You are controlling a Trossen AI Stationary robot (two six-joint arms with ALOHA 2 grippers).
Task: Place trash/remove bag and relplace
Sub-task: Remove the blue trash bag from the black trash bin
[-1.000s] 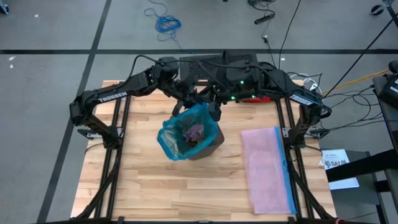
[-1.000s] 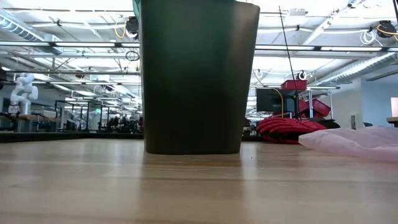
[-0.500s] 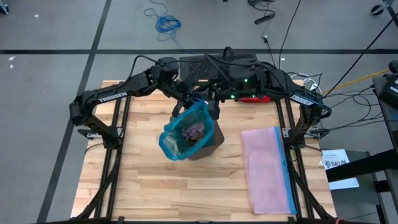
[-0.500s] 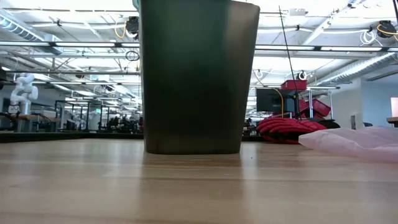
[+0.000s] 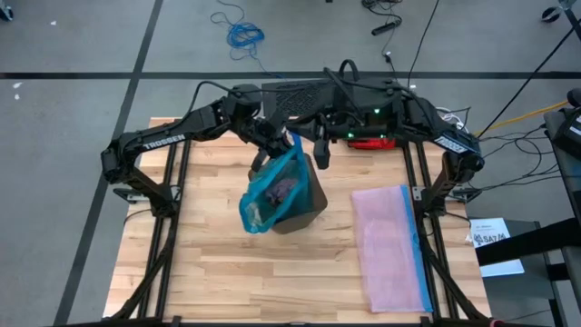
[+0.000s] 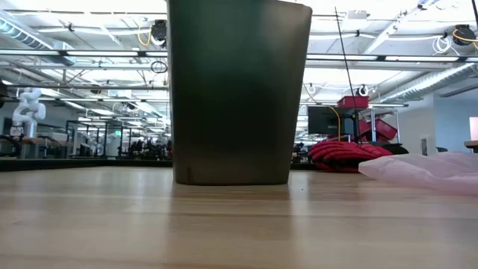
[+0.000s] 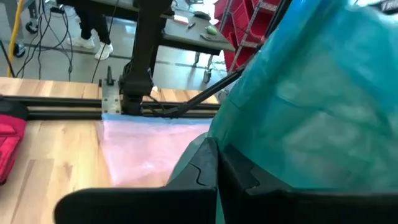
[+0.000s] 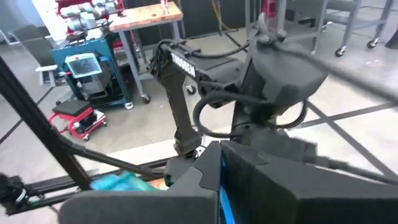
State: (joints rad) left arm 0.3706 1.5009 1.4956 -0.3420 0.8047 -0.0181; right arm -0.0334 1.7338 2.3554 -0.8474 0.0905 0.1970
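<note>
A dark bin (image 5: 310,204) stands mid-table and fills the middle of the low view (image 6: 237,90). The teal bag (image 5: 272,189) lines it, its mouth drawn up and pulled toward the table's left. Trash (image 5: 284,189), a purple crumple among brown wads, lies inside. My left gripper (image 5: 272,150) is shut at the bag's far rim, with teal film right beside its fingers (image 7: 216,149). My right gripper (image 5: 320,156) is shut above the bin's far edge, a blue strip showing between its fingers (image 8: 221,152). My left gripper pinches the bag's far rim (image 7: 239,134) between its two fingers, coming in nearly level from the table's far left. The film rises taut from the bin to the fingers; one layer or several, I cannot tell. My right gripper pinches a bright blue strip of the bag's top edge (image 8: 222,186) between its shut fingers, reaching in nearly level from the far right. The strip is lifted clear above the bin's far rim.
A pale pink bag with a blue edge (image 5: 390,241) lies flat at the table's right side, also low at the right of the low view (image 6: 422,170). A red glove (image 5: 372,143) lies at the far edge behind the right arm. Bare wood lies near and left.
My right gripper has risen and tipped above the bin's far rim. The bag's mouth has been drawn narrower and taller, and its far edge has been lifted, while the bin has stayed where it was.
</note>
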